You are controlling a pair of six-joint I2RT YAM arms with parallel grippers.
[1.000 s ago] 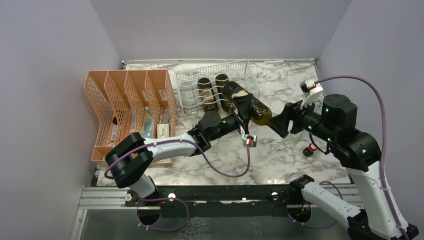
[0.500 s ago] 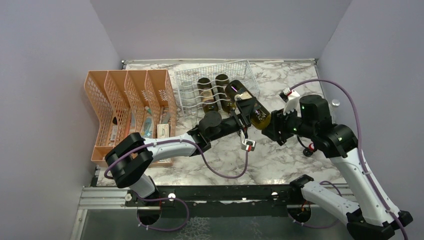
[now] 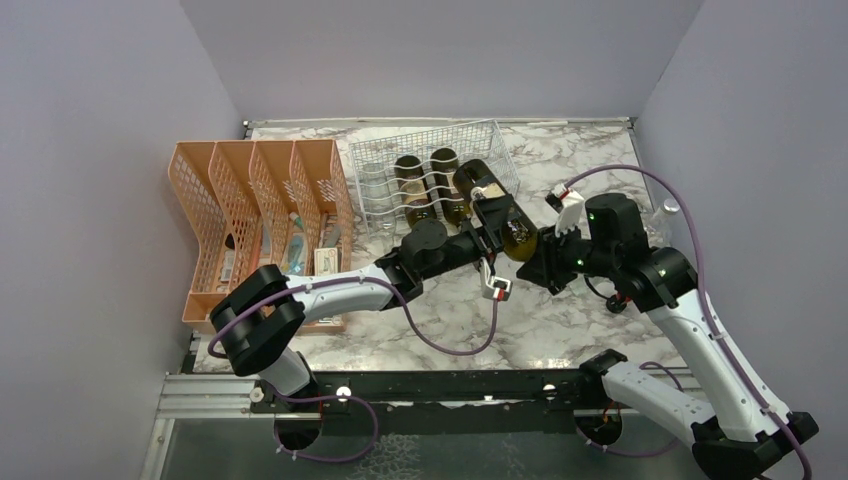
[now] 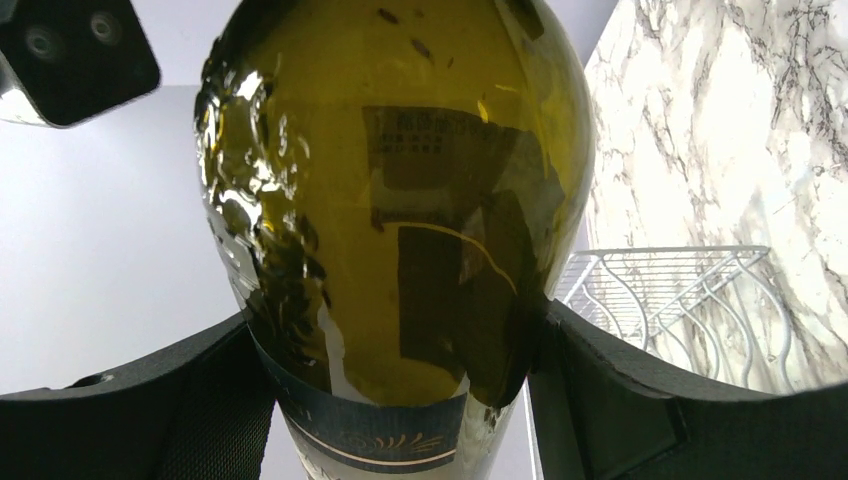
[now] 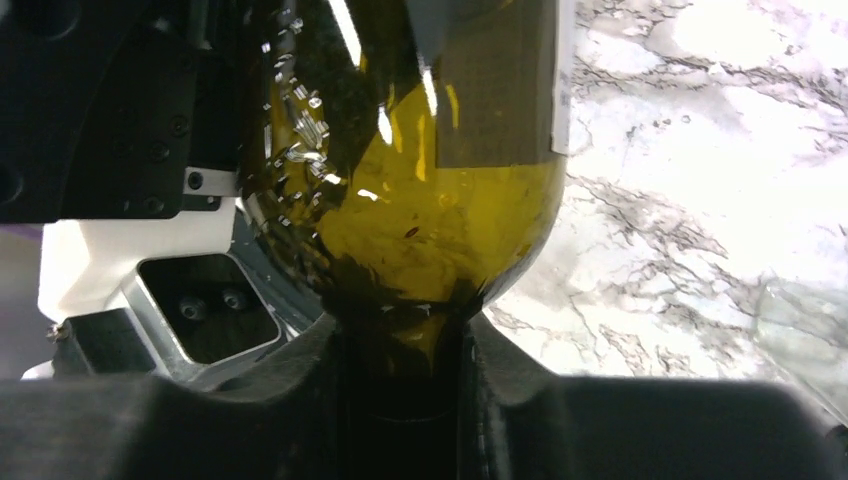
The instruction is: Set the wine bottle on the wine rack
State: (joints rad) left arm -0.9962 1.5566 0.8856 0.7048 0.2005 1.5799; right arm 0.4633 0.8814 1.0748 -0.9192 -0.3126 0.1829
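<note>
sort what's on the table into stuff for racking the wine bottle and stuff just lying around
For the job: wine bottle, wine rack.
Just lying about: orange file organiser, bottles already racked, small red object.

My left arm (image 3: 330, 290) and right arm (image 3: 715, 345) consist of white shell links joined by black cylindrical joint housings (image 3: 258, 318). One purple cable (image 3: 460, 352) runs outside each arm. Green indicator lights (image 3: 591, 213) mark my right joints. My fingers (image 5: 640, 430) are matte black; a white bracket (image 5: 100, 255) carries two recessed screws (image 5: 190, 306).
</note>
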